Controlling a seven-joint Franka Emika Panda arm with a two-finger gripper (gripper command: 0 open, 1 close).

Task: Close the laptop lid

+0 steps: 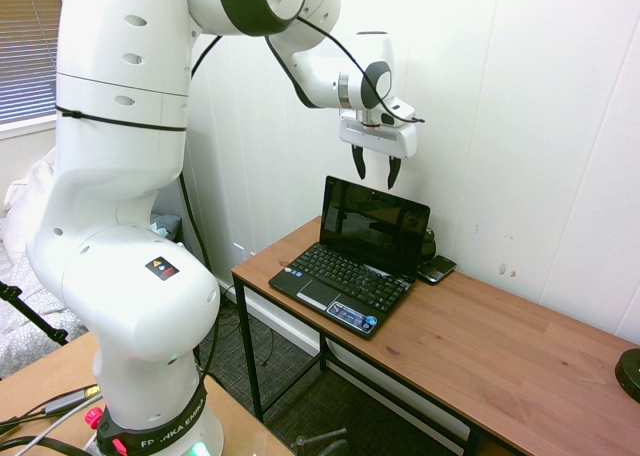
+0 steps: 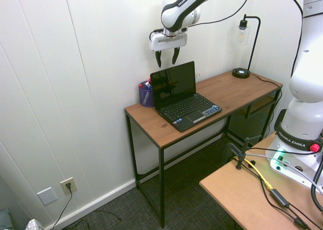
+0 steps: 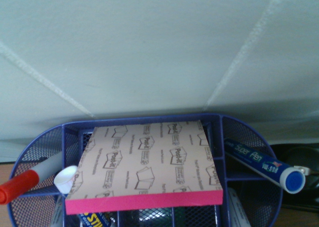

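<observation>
Fingers (image 1: 395,172): one pair, black, spread apart, pointed downward, nothing gripped; held in the air above the laptop lid, apart from it. Laptop lid (image 1: 374,223): one, black, glossy dark display, raised open at the rear of the netbook. Netbook (image 1: 343,287): one, black, keyboard exposed, stickers borne on the palm rest; set near one end of the table (image 1: 480,326), wood-topped, black-framed.

Desk organizer (image 2: 146,95): one, blue-purple mesh, divided into compartments, placed behind the lid near the wall. Contained or carried by it: Post-it pad (image 3: 144,160), pink-edged, laid across the middle; red-capped marker (image 3: 30,179), leaned in a side compartment; Super Pen (image 3: 266,166), blue, leaned in the opposite side compartment.

Phone-like gadget (image 1: 436,268): one, small, dark, laid flat beside the netbook. Lamp (image 2: 241,72): one, black, glass-shaded, stood toward the table's other end.
</observation>
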